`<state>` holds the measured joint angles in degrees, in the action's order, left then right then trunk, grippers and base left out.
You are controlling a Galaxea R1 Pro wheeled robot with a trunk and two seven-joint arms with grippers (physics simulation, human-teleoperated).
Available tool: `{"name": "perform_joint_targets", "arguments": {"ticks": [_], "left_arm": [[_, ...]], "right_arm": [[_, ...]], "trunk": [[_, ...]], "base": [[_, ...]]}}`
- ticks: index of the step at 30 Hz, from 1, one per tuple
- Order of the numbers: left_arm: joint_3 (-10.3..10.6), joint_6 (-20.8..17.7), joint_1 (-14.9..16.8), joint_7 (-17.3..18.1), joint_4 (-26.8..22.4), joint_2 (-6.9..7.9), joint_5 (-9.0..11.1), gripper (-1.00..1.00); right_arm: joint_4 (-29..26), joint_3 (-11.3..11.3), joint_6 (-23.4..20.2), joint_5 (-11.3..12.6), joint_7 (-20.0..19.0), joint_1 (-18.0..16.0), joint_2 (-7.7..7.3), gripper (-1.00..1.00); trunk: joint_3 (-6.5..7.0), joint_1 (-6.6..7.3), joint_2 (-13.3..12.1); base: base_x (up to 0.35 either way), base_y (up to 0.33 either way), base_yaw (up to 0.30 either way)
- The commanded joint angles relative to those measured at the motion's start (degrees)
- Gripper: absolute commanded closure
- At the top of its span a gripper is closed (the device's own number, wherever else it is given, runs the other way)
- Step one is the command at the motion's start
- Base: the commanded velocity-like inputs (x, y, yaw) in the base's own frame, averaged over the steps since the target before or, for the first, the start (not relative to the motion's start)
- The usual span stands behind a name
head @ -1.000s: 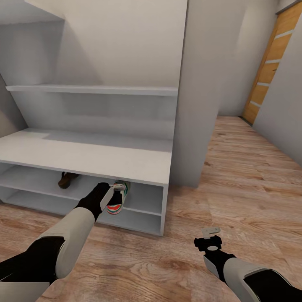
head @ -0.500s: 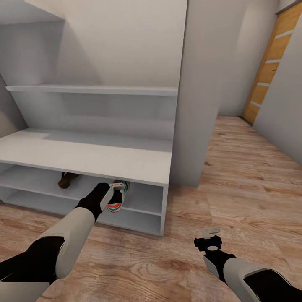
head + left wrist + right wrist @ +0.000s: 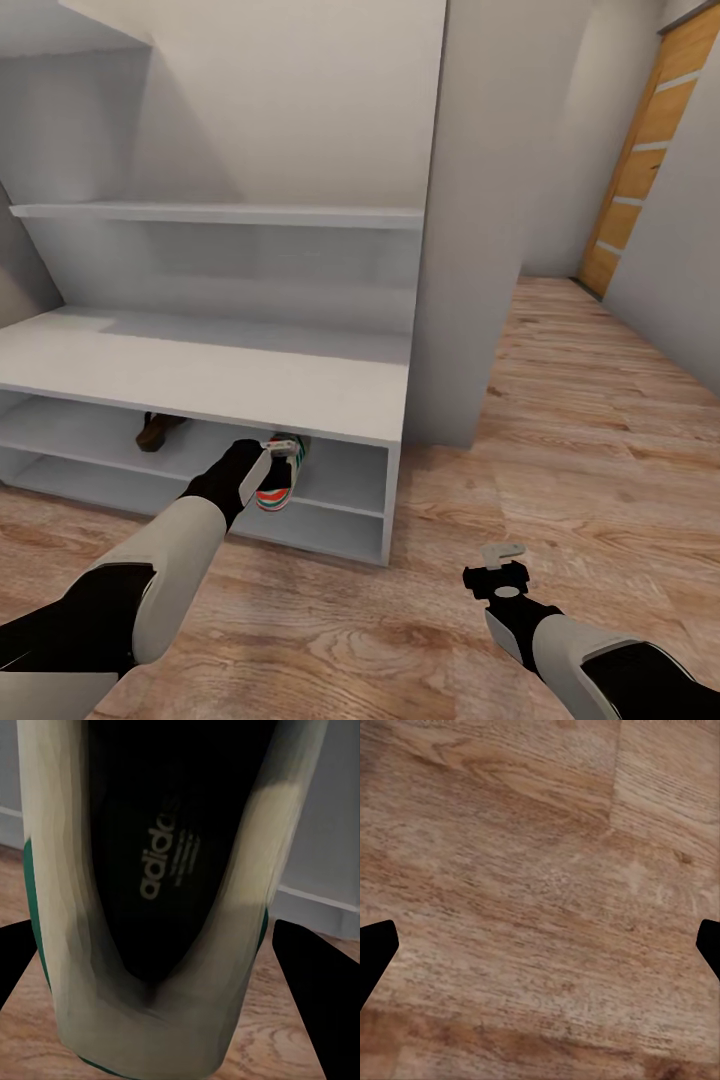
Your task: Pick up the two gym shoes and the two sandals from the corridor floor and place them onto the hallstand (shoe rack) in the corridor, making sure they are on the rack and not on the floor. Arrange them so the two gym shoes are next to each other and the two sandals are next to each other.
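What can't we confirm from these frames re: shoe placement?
- Head view: the sandal sits deep in the hallstand; the bench top hides most of it, so one or two cannot be told.
- Head view: left gripper covers much of the gym shoe; whether the sole rests on the shelf is unclear.
- Left wrist view: the gym shoe is cut off at the edges.
- Second gym shoe: whereabouts unknown.

Below me lies the wood-plank floor, light brown with clear grain and a seam between boards. My two dark fingertips sit wide apart at the edges, nothing between them.
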<state>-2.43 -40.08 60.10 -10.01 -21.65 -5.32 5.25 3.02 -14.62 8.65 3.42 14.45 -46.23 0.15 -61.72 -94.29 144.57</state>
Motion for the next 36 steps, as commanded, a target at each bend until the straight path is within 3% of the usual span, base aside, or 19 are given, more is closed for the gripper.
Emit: {"name": "perform_joint_targets", "arguments": {"ticks": [1,17,36], "left_arm": [[-0.25,-0.20,0.02,-0.44,0.03,-0.04,0.55,1.00],[-0.24,2.59,0.02,-0.44,2.98,-0.04,0.55,1.00],[-0.21,2.81,0.03,-0.44,3.12,-0.04,0.55,1.00]], "right_arm": [[0.24,-0.41,0.41,0.36,0.05,-0.09,0.03,-1.00],[0.24,-0.41,0.41,0.36,0.05,-0.09,0.03,-1.00],[0.24,-0.41,0.41,0.36,0.05,-0.09,0.03,-1.00]], "trunk": [[-0.05,0.01,0.02],[-0.05,0.01,0.02],[-0.05,0.01,0.02]], "base": [[0.015,-0.005,0.000],[0.003,-0.001,0.000],[0.045,0.000,0.000]]}}
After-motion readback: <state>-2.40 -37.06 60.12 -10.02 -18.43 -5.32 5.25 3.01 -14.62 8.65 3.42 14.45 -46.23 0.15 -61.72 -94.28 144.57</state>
